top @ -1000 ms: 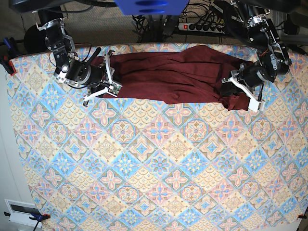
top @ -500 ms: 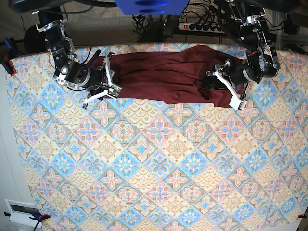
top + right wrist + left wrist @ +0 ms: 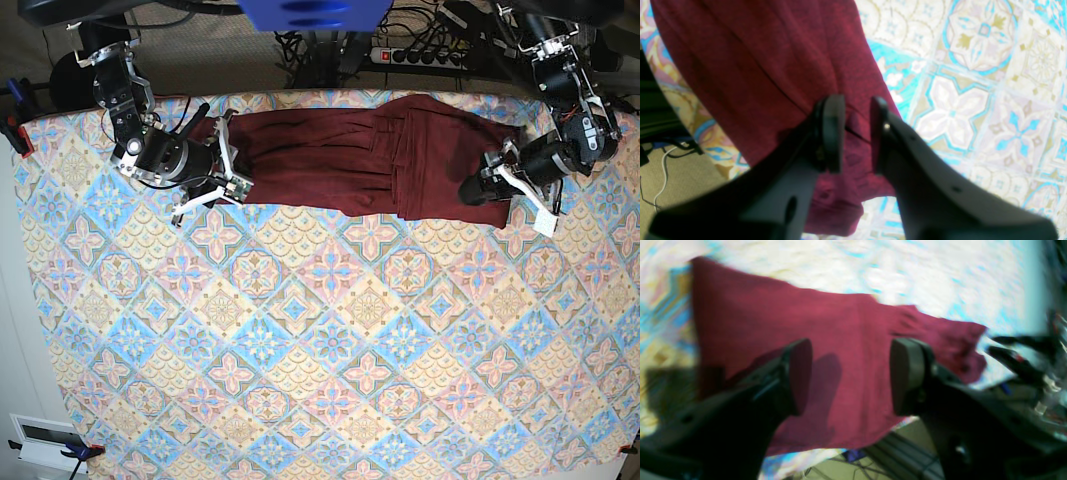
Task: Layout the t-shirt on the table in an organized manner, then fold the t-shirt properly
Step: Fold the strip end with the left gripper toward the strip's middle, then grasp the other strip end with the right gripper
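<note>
Lying along the counter's (image 3: pixel 330 340) far edge, long axis side to side, the t-shirt (image 3: pixel 350 160) has the right end effector (image 3: pixel 855 133) hovering, part open and empty, over its one end while the left end effector (image 3: pixel 850 376), spread empty, hovers over the other.

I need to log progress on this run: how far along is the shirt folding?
Early. Done: the t-shirt lies stretched along the table's far edge, one end doubled over. In hand: nothing; the right gripper is part open above its other end; the left gripper is open above it. Left: flattening and the remaining folds.
</note>
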You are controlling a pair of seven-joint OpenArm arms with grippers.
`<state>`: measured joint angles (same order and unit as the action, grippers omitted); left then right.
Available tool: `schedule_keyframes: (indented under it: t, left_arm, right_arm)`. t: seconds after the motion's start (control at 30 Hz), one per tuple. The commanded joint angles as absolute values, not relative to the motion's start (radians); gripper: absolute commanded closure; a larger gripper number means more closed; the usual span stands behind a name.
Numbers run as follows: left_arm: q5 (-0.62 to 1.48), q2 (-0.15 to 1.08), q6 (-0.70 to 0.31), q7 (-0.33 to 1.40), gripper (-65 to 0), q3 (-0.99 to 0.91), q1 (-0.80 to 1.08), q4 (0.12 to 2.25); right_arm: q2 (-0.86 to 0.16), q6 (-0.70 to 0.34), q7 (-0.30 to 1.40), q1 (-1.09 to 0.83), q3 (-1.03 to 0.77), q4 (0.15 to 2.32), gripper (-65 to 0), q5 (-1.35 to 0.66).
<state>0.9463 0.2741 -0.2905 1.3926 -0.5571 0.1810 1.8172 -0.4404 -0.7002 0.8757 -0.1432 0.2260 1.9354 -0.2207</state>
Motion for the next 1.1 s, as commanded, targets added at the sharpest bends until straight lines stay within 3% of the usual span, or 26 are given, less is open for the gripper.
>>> schedule_keyframes:
  t: [0.0, 0.13, 0.3, 0.43, 0.53, 0.77, 1.07]
  left_arm:
    - [0.970, 0.289, -0.295, 1.383, -31.1, -0.562, 0.177, 1.837]
    - [0.964, 0.329, -0.295, 1.382, -24.5, -0.565, 0.176, 1.837]
    - [0.918, 0.357, -0.295, 1.380, -11.5, -0.567, 0.168, 1.836]
    - [0.881, 0.363, -0.297, 1.380, -3.7, -0.567, 0.154, 1.836]
    - [0.874, 0.364, -0.295, 1.380, -0.4, -0.567, 0.154, 1.836]
    - [0.823, 0.360, -0.295, 1.343, -0.2, -0.564, 0.160, 1.836]
    - [0.822, 0.361, -0.295, 1.310, -0.2, -0.564, 0.165, 1.834]
  right_arm:
    - [-0.450, -0.698, 0.865, -0.131, 0.219, 1.948, -13.0, -0.232]
    - [-0.449, -0.698, 0.877, -0.131, 0.188, 1.929, -13.1, -0.232]
    - [-0.397, -0.698, 0.946, -0.133, -0.025, 1.811, -13.4, -0.245]
    - [-0.372, -0.698, 1.026, -0.133, -0.214, 1.710, -19.7, -0.332]
    - [-0.372, -0.698, 1.053, -0.133, -0.251, 1.670, -25.6, -0.460]
    - [-0.372, -0.698, 1.099, -0.133, -0.257, 1.616, -31.6, -0.780]
    - [-0.369, -0.698, 1.096, -0.139, -0.257, 1.527, -31.5, -0.791]
